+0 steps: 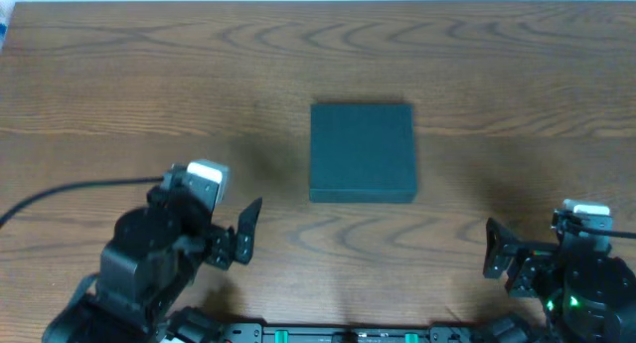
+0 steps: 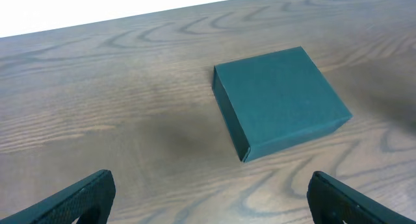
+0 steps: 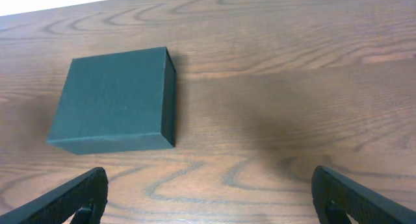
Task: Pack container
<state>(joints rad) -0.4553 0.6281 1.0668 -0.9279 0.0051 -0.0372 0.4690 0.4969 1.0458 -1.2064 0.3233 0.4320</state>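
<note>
The container (image 1: 362, 151) is a dark green square box lying flat with its lid closed at the middle of the wooden table (image 1: 119, 85). My left gripper (image 1: 241, 232) hovers near the front edge, to the box's lower left, open with nothing between its fingers. In the left wrist view the container (image 2: 279, 100) lies ahead and to the right of the wide-spread left gripper (image 2: 211, 199). My right gripper (image 1: 505, 256) sits at the front right, also open and empty. In the right wrist view the container (image 3: 117, 97) lies ahead to the left of the right gripper (image 3: 208, 197).
Only bare wood grain surrounds the box. A black cable (image 1: 60, 192) runs from the left edge to the left arm. The table's far edge (image 2: 130, 19) meets a white background.
</note>
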